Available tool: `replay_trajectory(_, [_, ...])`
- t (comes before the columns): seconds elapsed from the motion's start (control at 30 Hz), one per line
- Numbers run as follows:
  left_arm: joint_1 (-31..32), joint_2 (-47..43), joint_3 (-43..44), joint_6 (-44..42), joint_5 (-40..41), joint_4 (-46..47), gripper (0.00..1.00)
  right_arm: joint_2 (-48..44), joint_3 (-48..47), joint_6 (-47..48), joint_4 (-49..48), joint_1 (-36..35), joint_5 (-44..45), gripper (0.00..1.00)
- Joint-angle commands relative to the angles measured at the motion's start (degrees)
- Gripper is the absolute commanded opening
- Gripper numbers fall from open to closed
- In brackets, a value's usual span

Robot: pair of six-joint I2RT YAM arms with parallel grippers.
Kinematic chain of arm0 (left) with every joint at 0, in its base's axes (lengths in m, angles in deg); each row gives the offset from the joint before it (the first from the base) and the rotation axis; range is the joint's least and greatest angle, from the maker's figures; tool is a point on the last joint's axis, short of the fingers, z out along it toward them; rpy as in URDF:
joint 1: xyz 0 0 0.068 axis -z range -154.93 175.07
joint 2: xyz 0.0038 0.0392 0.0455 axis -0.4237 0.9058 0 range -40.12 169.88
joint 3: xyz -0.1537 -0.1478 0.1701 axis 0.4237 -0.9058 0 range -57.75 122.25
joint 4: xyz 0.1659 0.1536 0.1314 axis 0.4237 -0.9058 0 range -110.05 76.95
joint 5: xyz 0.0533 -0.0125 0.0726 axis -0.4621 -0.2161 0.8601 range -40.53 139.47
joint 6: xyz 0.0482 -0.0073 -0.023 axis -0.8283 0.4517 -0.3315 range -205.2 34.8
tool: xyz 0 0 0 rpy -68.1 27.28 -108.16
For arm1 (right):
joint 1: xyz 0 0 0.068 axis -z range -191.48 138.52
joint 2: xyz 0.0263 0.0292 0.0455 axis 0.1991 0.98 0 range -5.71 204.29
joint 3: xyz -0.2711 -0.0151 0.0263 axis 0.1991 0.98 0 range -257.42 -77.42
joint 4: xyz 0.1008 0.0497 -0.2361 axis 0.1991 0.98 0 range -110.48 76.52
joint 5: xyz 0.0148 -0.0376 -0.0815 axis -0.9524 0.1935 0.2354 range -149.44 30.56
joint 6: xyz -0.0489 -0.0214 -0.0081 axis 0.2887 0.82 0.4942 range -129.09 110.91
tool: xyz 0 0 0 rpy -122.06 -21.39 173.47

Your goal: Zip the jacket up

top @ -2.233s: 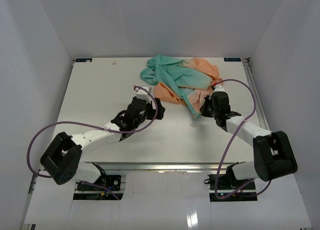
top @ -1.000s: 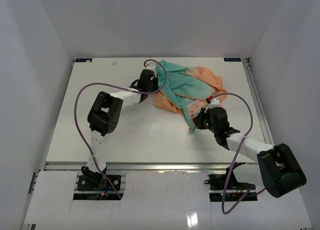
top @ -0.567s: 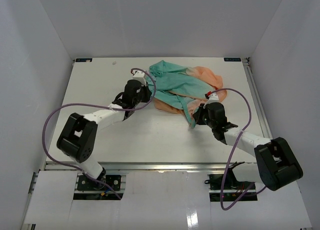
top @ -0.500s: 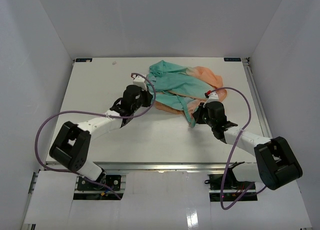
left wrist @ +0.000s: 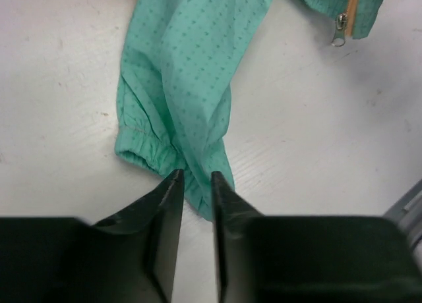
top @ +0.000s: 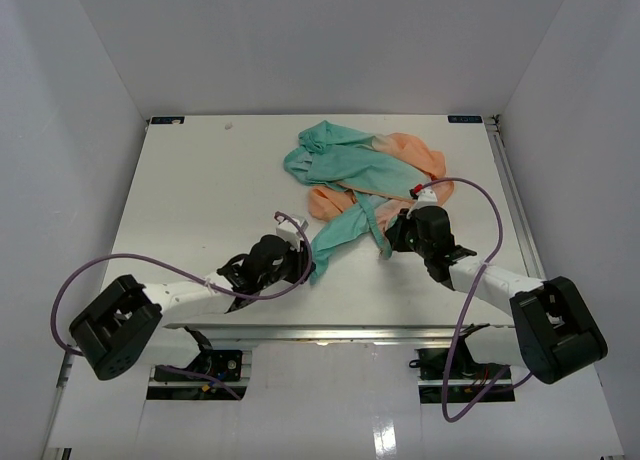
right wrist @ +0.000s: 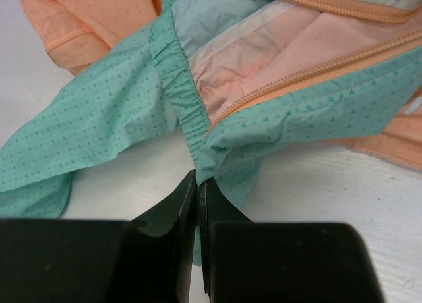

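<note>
Toward the far right of the flat white table (top: 200,190), a thin, soft jacket (top: 365,165) fading from peach-orange to teal-green lies crumpled and unzipped, its front edges apart. One long teal sleeve (top: 338,235) stretches out of the heap toward the near edge of the table and ends at the left gripper (top: 302,267), which lies low over the tabletop. The right gripper (top: 392,238) sits at the near right side of the heap, on a teal corner of the cloth.

Seen from the left wrist, the left gripper (left wrist: 196,178) has its two black fingers (left wrist: 161,217) drawn narrow. The edge of the gathered elastic cuff (left wrist: 142,151) lies loose in the slim gap between them, and the dotted teal sleeve (left wrist: 188,66) runs flat away from the fingertips. At the upper right a small metal zipper pull (left wrist: 339,37) hangs from an orange zipper strip on a teal hem corner, resting on the table apart from the sleeve.

Seen from the right wrist, the right gripper (right wrist: 198,179) is all but closed, clamped on the teal cloth where a gathered hem band (right wrist: 177,85) comes down into the fingertips. A line of orange zipper teeth (right wrist: 297,76) rises from just beside that pinch toward the upper right, with pale peach lining above it.
</note>
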State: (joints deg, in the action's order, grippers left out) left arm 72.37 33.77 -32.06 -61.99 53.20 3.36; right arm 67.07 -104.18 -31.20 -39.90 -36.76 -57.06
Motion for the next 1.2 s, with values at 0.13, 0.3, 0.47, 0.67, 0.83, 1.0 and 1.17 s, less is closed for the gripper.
replay_trajectory(0.13, [0.25, -9.07, 6.21, 1.03, 4.10, -4.73, 0.65, -3.82, 2.23, -0.16, -0.45, -0.33, 1.13, 0.08])
replay_trajectory(0.3, [-4.38, 2.45, 22.56, -2.24, 8.63, -12.74, 0.69, -5.10, 3.30, -0.39, -0.99, -0.47, 1.49, 0.08])
replay_trajectory(0.47, [-6.12, 18.40, 40.10, -9.75, 7.92, -15.42, 0.71, -4.45, 3.99, -0.37, -2.44, -0.39, 1.47, 0.08])
replay_trajectory(0.67, [-10.15, 31.82, 53.87, -13.34, 4.34, -20.49, 0.72, -2.57, 4.07, -0.12, -4.36, -0.56, 0.54, 0.08])
replay_trajectory(0.83, [-10.83, 41.27, 60.86, -21.87, 0.67, -21.19, 0.72, -1.58, 4.48, 0.05, -6.15, -0.65, -0.14, 0.08])
replay_trajectory(1.0, [-11.18, 43.92, 59.96, -36.65, -4.26, -16.94, 0.72, -0.55, 5.02, 0.80, -7.60, -0.65, -0.37, 0.08])
replay_trajectory(1.17, [-13.31, 46.43, 62.40, -44.48, -8.17, -15.79, 0.72, 0.83, 5.02, 0.99, -9.19, -0.65, -1.64, 0.08])
